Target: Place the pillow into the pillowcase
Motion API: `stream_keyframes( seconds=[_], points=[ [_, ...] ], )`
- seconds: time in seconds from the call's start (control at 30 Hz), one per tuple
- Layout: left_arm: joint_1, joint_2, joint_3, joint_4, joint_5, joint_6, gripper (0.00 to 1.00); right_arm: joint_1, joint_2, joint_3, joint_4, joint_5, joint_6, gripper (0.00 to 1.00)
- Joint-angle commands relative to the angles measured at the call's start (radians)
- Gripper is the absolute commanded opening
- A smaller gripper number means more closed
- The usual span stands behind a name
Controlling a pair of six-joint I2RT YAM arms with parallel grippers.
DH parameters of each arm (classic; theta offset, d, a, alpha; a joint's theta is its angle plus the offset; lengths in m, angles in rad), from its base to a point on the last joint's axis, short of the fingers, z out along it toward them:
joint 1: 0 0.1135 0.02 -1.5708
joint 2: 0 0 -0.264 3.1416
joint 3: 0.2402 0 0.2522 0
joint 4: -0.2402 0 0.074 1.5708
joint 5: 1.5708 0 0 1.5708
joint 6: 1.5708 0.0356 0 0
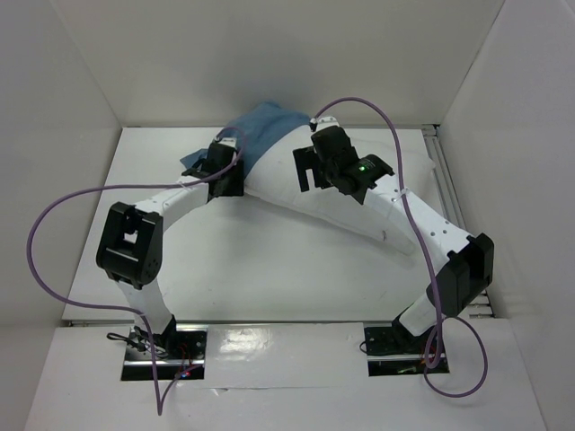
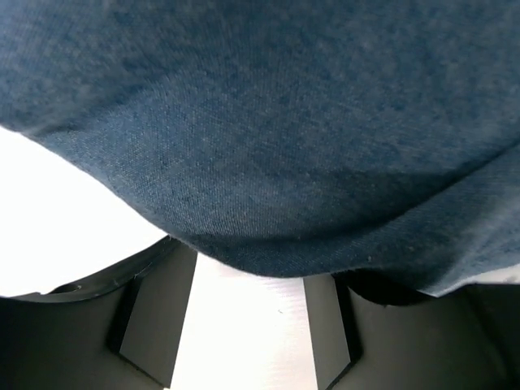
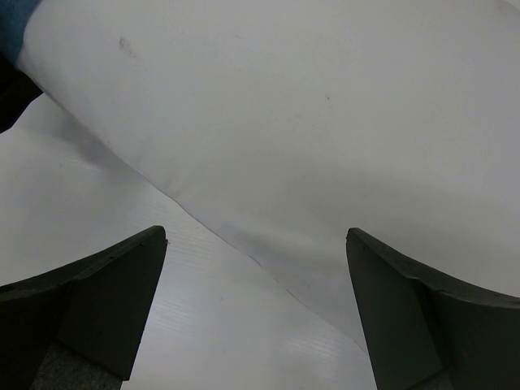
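The white desk (image 1: 269,278) lies bare toward 6 o'clock, with walls (image 1: 269,54) close at 12. The pillow (image 1: 277,182) slants from 11 to 4 o'clock, its far end meeting the blue pillowcase (image 1: 265,126). The left fingers (image 2: 154,325) stand partly apart, gripping nothing, with the pillowcase sagging over their tips. The right fingers (image 3: 106,301) gape wide and empty, the pillow's edge just ahead.

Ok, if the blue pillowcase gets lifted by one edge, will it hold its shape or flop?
Probably floppy: the pillowcase sags in a soft curve in the left wrist view. Likely light, since it looks like thin woven cloth. Pulled at one edge, it would probably bunch up against the pillow rather than move as one stiff sheet.
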Motion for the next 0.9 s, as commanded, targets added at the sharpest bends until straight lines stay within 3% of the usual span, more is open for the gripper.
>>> stream_keyframes(
  seconds=[0.0,0.17,0.33,0.53,0.77,0.87],
  points=[
    [0.005,0.026,0.049,0.034,0.029,0.026,0.66,0.002,0.004,0.034,-0.007,-0.008,-0.01,0.98],
    [0.015,0.074,0.118,-0.001,-0.029,0.026,0.57,0.002,0.013,0.043,-0.025,-0.008,-0.01,0.98],
    [0.015,0.088,0.152,-0.023,-0.065,0.026,0.26,0.002,0.013,0.034,-0.034,-0.008,-0.019,0.98],
    [0.015,0.059,0.143,-0.032,-0.074,0.026,0.0,0.022,0.033,0.014,-0.089,-0.042,-0.1,1.0],
    [0.015,-0.03,0.086,-0.053,0.014,0.016,0.0,0.042,0.125,-0.006,-0.143,0.0,-0.145,1.0],
    [-0.005,-0.05,0.1,-0.075,0.053,0.006,0.0,0.042,0.196,0.003,-0.064,0.0,-0.106,1.0]
  ],
)
